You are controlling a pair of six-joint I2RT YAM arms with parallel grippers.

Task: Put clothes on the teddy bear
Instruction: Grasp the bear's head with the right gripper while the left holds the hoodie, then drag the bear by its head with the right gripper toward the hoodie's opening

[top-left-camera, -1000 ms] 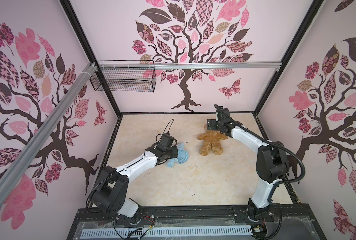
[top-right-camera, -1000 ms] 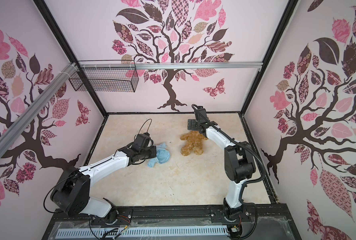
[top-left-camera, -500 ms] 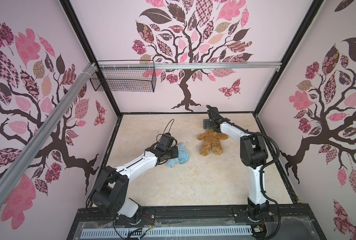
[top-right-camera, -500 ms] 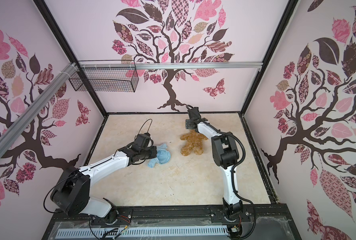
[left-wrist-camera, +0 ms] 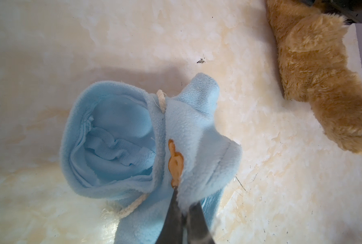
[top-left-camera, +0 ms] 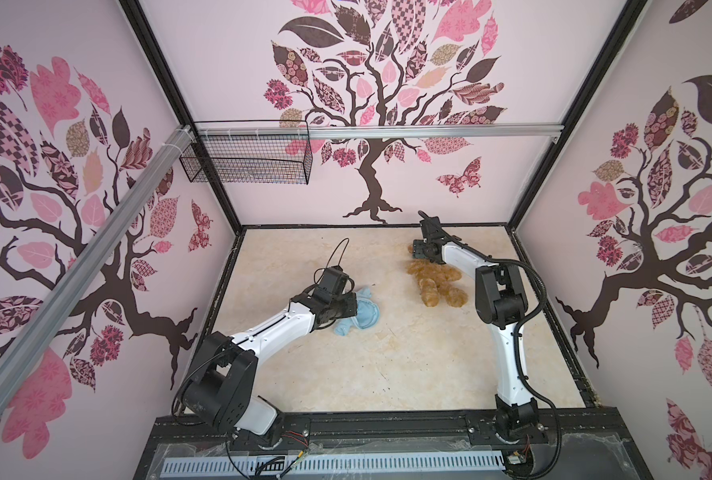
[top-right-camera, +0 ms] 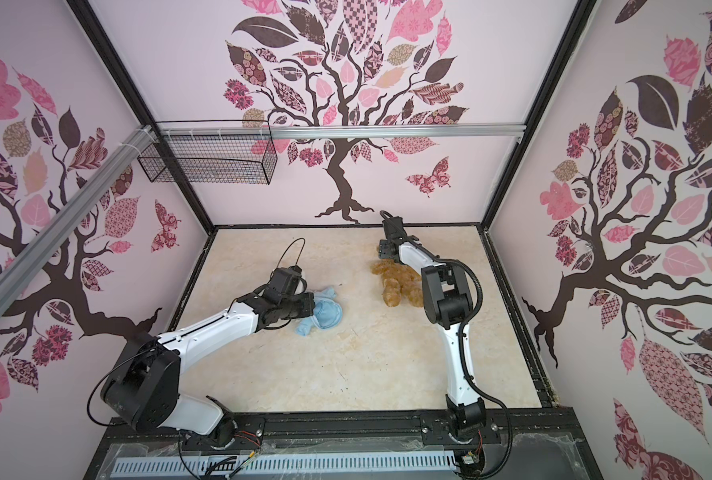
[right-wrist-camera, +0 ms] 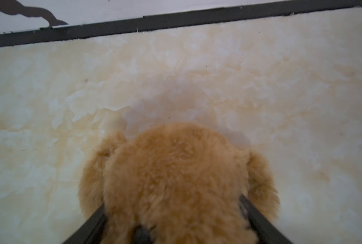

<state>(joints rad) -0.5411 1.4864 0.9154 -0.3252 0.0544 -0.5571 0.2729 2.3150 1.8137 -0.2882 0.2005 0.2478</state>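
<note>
Your left pincer (left-wrist-camera: pixel 183 208) is pinched tight on the light blue hoodie (left-wrist-camera: pixel 197 131), with the fingertips meeting just below its orange patch. The hoodie lies crumpled on the worktop (top-left-camera: pixel 387 365). Its hood gapes towards the wrist camera and shows only its own rumpled lining. A cream drawstring (left-wrist-camera: pixel 161 103) crosses the rim of the hood.

Your right pincer (right-wrist-camera: pixel 173 221) stands wide, with one of its fingers (right-wrist-camera: pixel 92 220) against the fur on each side of the head of the teddy bear (right-wrist-camera: pixel 176 179). You cannot tell whether they squeeze it. In both top views the bear lies flat near the back of the worktop, right of the middle and well apart from the hoodie.

A black wire basket (top-left-camera: pixel 246 158) hangs from the rail at the back left corner, high above both.
</note>
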